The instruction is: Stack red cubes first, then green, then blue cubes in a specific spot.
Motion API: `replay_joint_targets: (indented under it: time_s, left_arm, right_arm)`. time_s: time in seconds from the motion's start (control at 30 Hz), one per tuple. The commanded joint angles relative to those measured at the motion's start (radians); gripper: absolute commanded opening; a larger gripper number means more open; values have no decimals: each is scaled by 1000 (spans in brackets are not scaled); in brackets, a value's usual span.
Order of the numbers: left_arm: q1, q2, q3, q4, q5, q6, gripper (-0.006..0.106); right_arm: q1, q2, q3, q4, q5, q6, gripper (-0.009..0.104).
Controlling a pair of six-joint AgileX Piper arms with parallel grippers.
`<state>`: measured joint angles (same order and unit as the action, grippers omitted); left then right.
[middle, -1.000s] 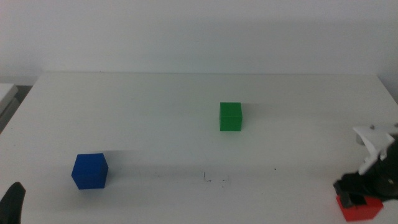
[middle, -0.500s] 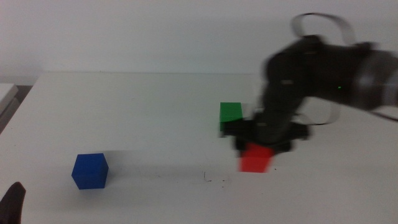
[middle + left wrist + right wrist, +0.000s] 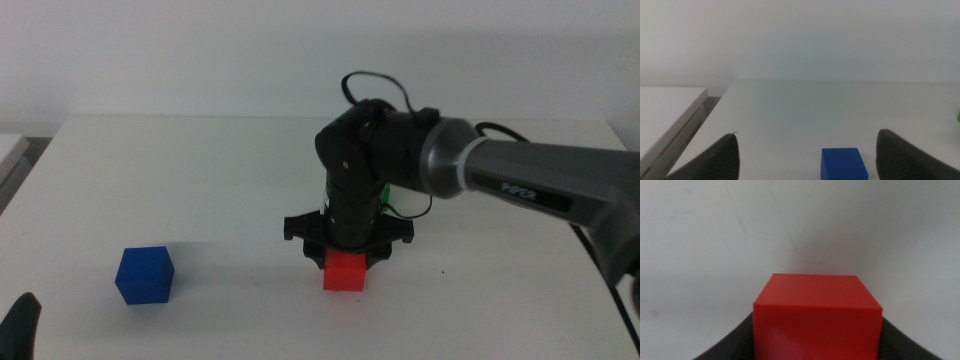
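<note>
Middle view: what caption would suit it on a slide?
Right end effector holds the red cube low over the white table, blue cube waiting at left.

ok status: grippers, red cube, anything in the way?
Right gripper shut on red cube mid-table. Left gripper open, waiting in front of blue cube. Green cube mostly hidden behind right arm.

Right arm [image 3: 520, 180] blocks table centre, hiding green cube [image 3: 386, 192]; blue cube [image 3: 144, 274] stands apart, bare table [image 3: 200, 170] around.

Right gripper [image 3: 346, 255] grips the red cube [image 3: 345, 272] on the table [image 3: 200, 180] — blue cube [image 3: 144, 274] well apart.
</note>
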<state>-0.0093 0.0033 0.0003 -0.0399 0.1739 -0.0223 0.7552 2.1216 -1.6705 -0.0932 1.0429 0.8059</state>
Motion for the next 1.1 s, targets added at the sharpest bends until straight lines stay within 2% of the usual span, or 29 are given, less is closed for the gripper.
replay_joint_targets:
  time_s: [0.0,0.27,0.37,0.43,0.5,0.57,0.67,0.77,0.9,1.07]
  left_arm:
    - [-2,-3,0,-3,-14,-1,94]
    - [-2,-3,0,-3,-14,-1,94]
    - [-2,-3,0,-3,-14,-1,94]
    - [-2,-3,0,-3,-14,-1,94]
    - [-2,-3,0,-3,-14,-1,94]
    - [-2,-3,0,-3,-14,-1,94]
    - [-2,-3,0,-3,-14,-1,94]
    - [-2,-3,0,-3,-14,-1,94]
    - [-2,-3,0,-3,-14,-1,94]
    - [-2,-3,0,-3,-14,-1,94]
  right_arm:
    - [0,20,-13,-30,0,15,0]
    - [0,66,-16,-52,1,20,2]
    - [0,73,-16,-54,4,20,14]
    - [0,70,-16,-54,4,23,63]
    - [2,56,-16,-62,6,23,93]
    - [15,12,-16,-90,35,1,91]
    - [53,-117,-4,-225,136,-13,91]
    - [59,-221,2,-290,151,-28,91]
    - [-49,-211,-73,-245,55,-76,91]
    - [-157,-12,-300,-178,100,-207,91]
